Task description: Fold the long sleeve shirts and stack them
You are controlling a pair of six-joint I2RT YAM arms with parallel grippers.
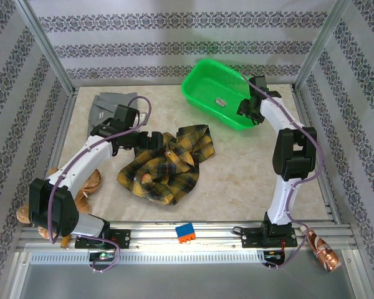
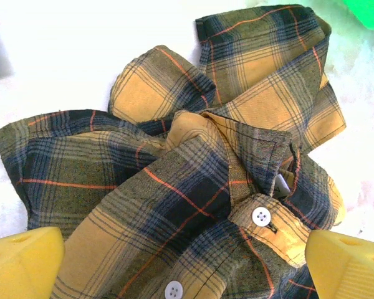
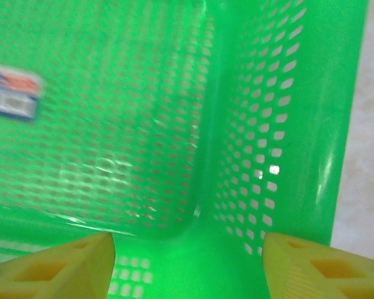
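The yellow-and-black plaid flannel shirt point(image 1: 165, 161) lies crumpled in the middle of the table, collar and white buttons up point(image 2: 193, 187). My left gripper point(image 1: 151, 141) hovers over its left part, open, with the cloth showing between the yellow fingers point(image 2: 25, 261). The grey collared shirt point(image 1: 108, 107) lies folded at the back left, partly hidden by the left arm. My right gripper point(image 1: 243, 112) is open at the near right corner of the green basket point(image 3: 280, 124), its yellow fingertips point(image 3: 324, 268) wide apart over the basket's rim.
The green perforated basket point(image 1: 206, 81) stands at the back right with a small label inside. A brown plush toy point(image 1: 87, 187) lies at the left under the left arm. A blue-and-orange block point(image 1: 186, 232) sits on the front rail.
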